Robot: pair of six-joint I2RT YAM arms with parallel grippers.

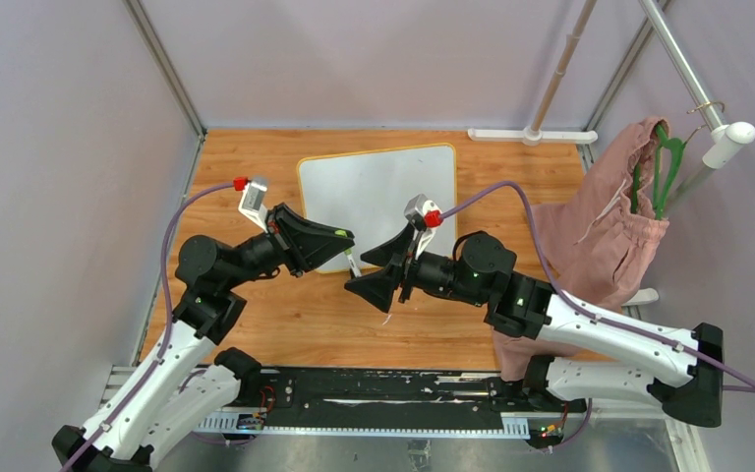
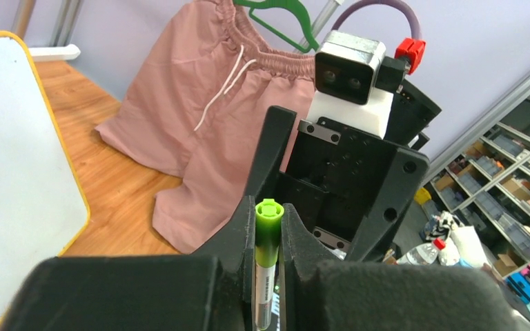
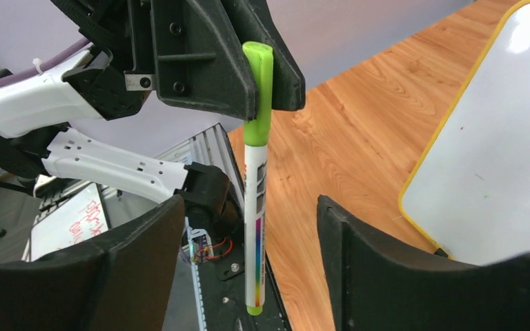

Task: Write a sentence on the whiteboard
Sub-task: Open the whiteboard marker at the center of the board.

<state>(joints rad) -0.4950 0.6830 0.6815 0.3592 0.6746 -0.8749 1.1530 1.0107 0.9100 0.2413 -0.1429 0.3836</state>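
The whiteboard lies flat on the wooden table, white with a yellow rim, and no sentence shows on it. My left gripper hovers over the board's near edge, shut on a green-capped marker by its cap. From the right wrist view, the marker hangs downward from the left gripper, with its white barrel between my right gripper's fingers. My right gripper is open, with clear gaps on both sides of the barrel. In the top view the right gripper faces the left one closely.
Pink shorts hang on a green hanger from a rack at the right, draping onto the table. The rack's white foot is at the back edge. Grey walls enclose the table; a black rail runs along the near edge.
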